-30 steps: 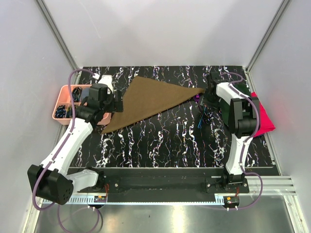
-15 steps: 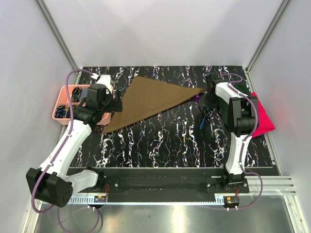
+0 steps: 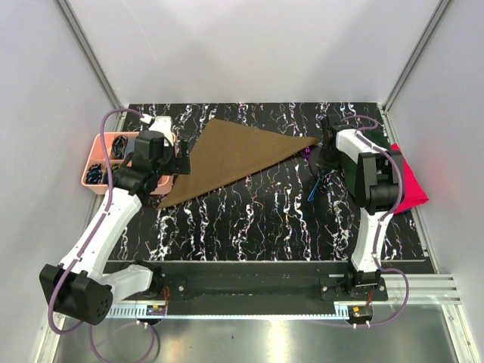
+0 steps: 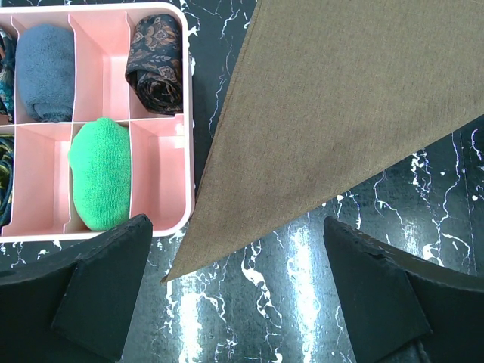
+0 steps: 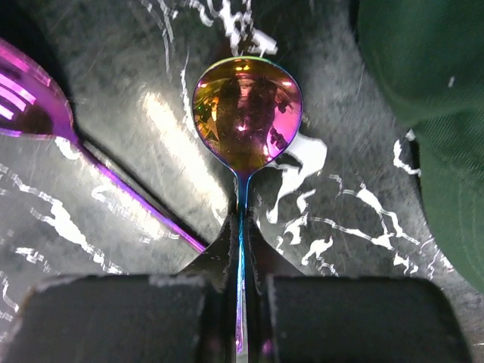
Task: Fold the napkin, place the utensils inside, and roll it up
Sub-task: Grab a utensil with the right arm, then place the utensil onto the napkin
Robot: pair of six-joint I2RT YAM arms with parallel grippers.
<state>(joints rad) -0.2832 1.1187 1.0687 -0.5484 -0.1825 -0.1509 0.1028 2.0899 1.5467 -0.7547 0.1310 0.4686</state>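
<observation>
Napkin (image 3: pixel 234 155): olive-brown cloth, folded into a triangle, is lying flat on the black marbled tabletop (image 3: pixel 249 219). Left pincer (image 4: pixel 238 291): is hovering over the napkin's near-left tip, its two dark fingers spread wide and holding nothing, one on each side of that tip. Pink tray (image 4: pixel 186 151): is sitting just beside the napkin's left edge, its near-right corner touching it; its compartments are holding a green cloth (image 4: pixel 102 174), a blue cloth (image 4: pixel 45 72) and a patterned roll (image 4: pixel 155 60). Right pincer (image 5: pixel 240 295): is working just past the napkin's right-hand point, its fingers pressed together on the thin handle of the spoon (image 5: pixel 247 113). Spoon: its iridescent pink-gold bowl is facing up and pointing away from the fingers, off the napkin. Fork (image 5: pixel 30 106): purple, is lying on the tabletop just beside the spoon, also clear of the napkin. Dark green cap (image 5: pixel 431 113) and red cloth (image 3: pixel 412 185): are lying beyond the right arm, well apart from the napkin.
</observation>
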